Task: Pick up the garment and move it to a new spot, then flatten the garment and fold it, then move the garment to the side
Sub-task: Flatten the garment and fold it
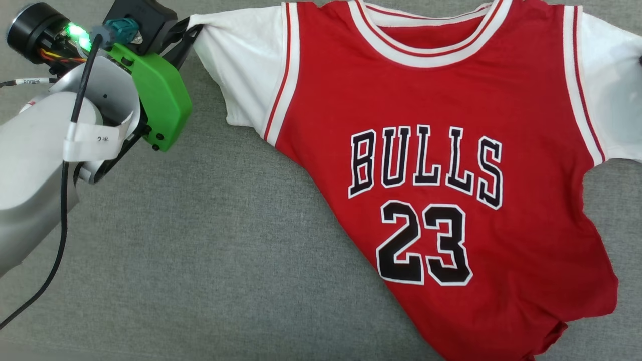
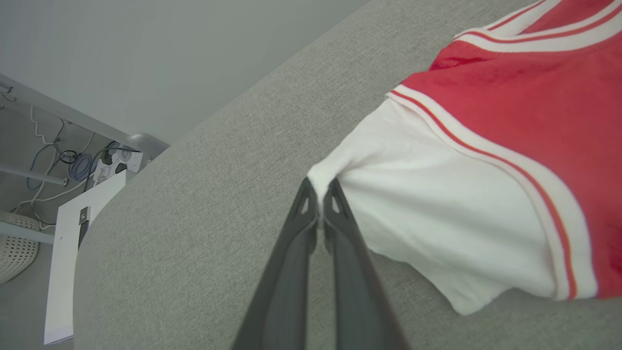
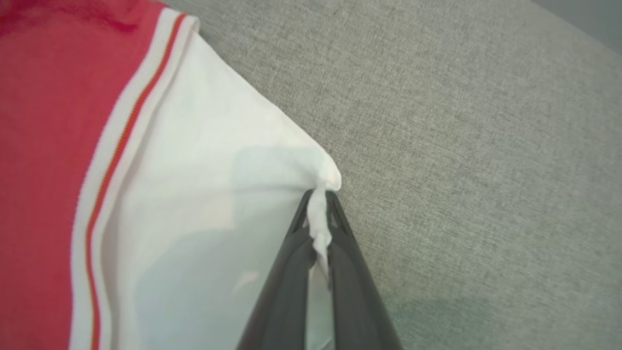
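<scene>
The garment (image 1: 441, 165) is a red jersey T-shirt with white sleeves and black "BULLS 23" lettering, lying front up on the grey cloth surface (image 1: 225, 240), its body slanting toward the lower right. My left gripper (image 1: 193, 31) is at the upper left, shut on the tip of the white sleeve there. The left wrist view shows that gripper (image 2: 319, 197) pinching the sleeve corner, with the red body (image 2: 510, 121) behind it. In the right wrist view my right gripper (image 3: 318, 209) is shut on a bunched corner of the other white sleeve (image 3: 204, 194).
The grey cloth surface spreads wide to the left and below the shirt. In the left wrist view its rounded far edge drops off to a power strip with cables (image 2: 116, 163), a white board (image 2: 73, 253) and a white basket (image 2: 14, 253). A black cable (image 1: 60, 225) hangs from my left arm.
</scene>
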Available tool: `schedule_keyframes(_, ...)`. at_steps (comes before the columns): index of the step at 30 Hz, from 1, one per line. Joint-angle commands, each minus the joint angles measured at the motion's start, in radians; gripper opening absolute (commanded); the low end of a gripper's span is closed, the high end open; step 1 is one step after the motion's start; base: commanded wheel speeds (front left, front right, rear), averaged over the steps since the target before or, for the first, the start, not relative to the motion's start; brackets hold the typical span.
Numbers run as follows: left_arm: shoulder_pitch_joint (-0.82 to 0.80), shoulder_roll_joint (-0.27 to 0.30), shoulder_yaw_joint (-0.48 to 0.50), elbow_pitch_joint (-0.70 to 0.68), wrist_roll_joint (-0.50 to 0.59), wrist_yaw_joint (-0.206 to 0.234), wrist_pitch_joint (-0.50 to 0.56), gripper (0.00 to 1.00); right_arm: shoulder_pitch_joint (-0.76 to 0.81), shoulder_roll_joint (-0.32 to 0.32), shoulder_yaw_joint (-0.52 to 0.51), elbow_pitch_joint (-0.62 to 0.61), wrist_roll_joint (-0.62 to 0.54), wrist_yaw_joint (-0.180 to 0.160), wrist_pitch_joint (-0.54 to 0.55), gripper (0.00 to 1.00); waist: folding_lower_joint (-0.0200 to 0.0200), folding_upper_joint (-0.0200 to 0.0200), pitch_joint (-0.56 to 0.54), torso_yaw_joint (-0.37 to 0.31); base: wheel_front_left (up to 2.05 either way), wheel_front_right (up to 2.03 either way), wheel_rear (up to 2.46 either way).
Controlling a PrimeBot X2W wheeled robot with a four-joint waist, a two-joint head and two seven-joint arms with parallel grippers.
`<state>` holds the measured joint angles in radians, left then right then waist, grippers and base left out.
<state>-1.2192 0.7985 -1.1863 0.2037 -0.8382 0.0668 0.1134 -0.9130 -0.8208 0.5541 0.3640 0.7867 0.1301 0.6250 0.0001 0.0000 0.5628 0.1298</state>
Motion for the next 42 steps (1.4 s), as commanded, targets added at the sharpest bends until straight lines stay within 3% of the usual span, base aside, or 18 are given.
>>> schedule_keyframes(1, 0.003, 0.001, 0.004, 0.008, -0.001, -0.003, -0.009, 0.0, 0.0, 0.004, 0.018, 0.01, -0.002, 0.001, -0.017, 0.0, -0.0001, 0.0, -0.041, -0.017, 0.0, 0.0, 0.0)
schedule_keyframes(8, -0.003, 0.009, 0.007, 0.022, -0.004, -0.017, -0.024, 0.0, -0.035, 0.002, 0.002, -0.001, 0.0, 0.001, -0.183, 0.0, -0.0001, 0.0, -0.167, -0.04, 0.0, 0.0, 0.0)
schedule_keyframes(15, -0.053, 0.016, 0.037, -0.007, 0.009, -0.004, -0.042, 0.0, -0.068, -0.013, -0.038, -0.038, -0.003, 0.001, -0.31, 0.0, -0.0001, 0.0, -0.258, -0.055, 0.0, 0.0, 0.0)
schedule_keyframes(25, -0.173, -0.003, 0.094, -0.001, 0.039, 0.013, -0.069, 0.0, -0.155, 0.014, -0.106, -0.072, -0.07, 0.001, -0.398, 0.0, -0.0001, 0.0, -0.325, -0.081, 0.0, 0.0, 0.0)
schedule_keyframes(34, -0.319, -0.069, 0.126, 0.081, 0.05, -0.026, -0.056, 0.0, -0.305, 0.072, -0.143, -0.039, -0.139, 0.001, -0.389, 0.0, -0.0001, 0.0, -0.278, -0.092, 0.0, 0.0, 0.0)
schedule_keyframes(42, -0.524, -0.145, 0.166, 0.24, 0.111, -0.043, -0.096, 0.0, -0.558, 0.139, -0.145, 0.102, -0.246, 0.001, -0.423, 0.0, -0.0001, 0.0, -0.14, -0.104, 0.0, 0.0, 0.0)
